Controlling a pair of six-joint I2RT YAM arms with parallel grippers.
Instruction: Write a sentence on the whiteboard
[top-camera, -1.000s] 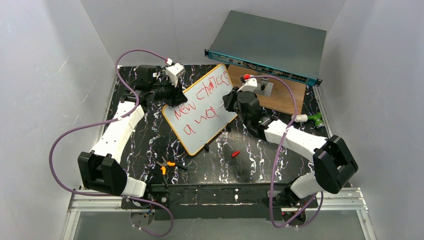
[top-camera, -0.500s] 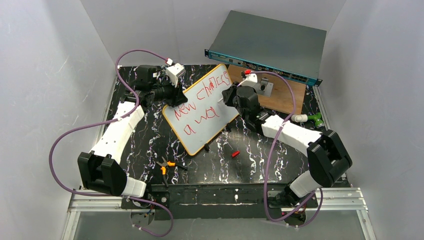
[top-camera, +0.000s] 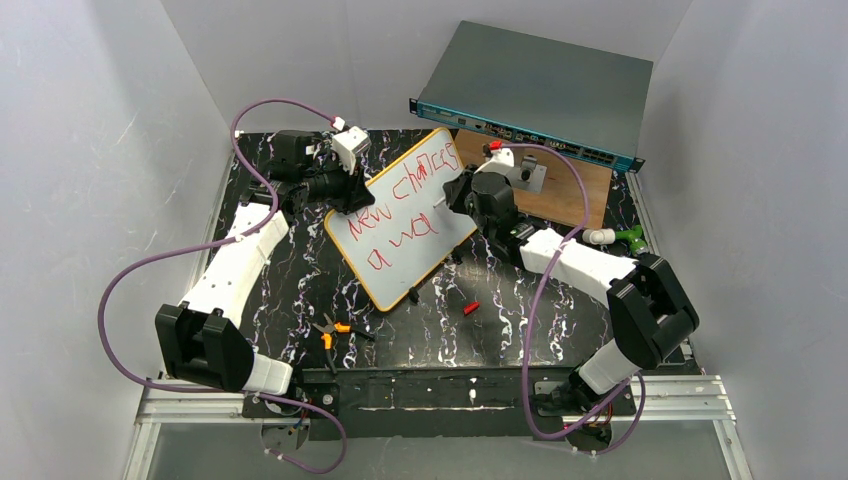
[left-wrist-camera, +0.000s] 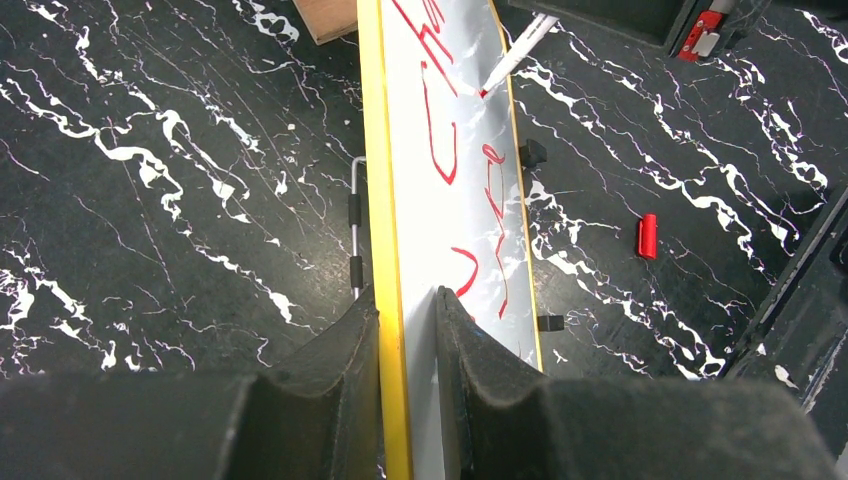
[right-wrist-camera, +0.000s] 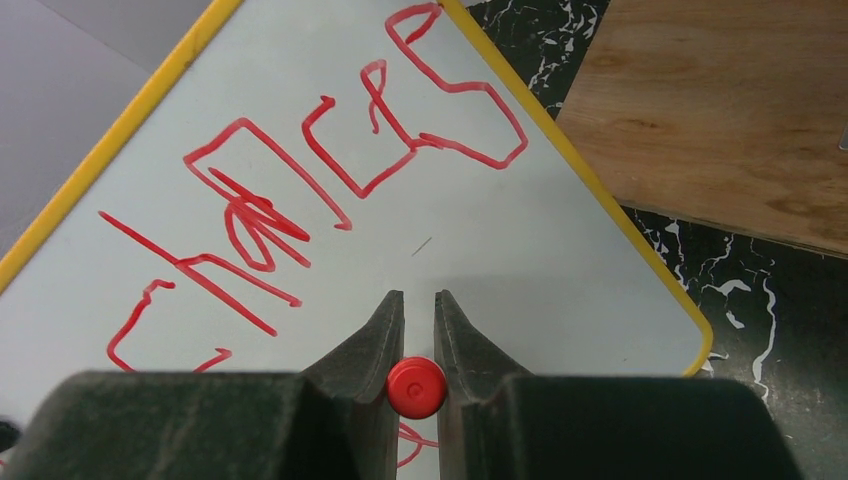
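Clamped in the left gripper's (left-wrist-camera: 405, 298) jaws, the whiteboard (left-wrist-camera: 410, 220) is smooth and glossy; the fingers (left-wrist-camera: 330, 370) are matt, grainy black; the marker (right-wrist-camera: 416, 387) in the right gripper (right-wrist-camera: 418, 296) shows smooth red plastic; beyond those jaws, a wooden board (right-wrist-camera: 720, 110), matt, visibly grained; table (left-wrist-camera: 180, 200) dark, marbled, faintly shiny.

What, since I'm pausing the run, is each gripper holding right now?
Left gripper: shut on the edge of the yellow-rimmed white whiteboard.
Right gripper: shut on the red-ended white marker.

The red sentence (top-camera: 402, 208) on the whiteboard (top-camera: 395, 280) reads roughly "new chances", with "a wa" beneath.
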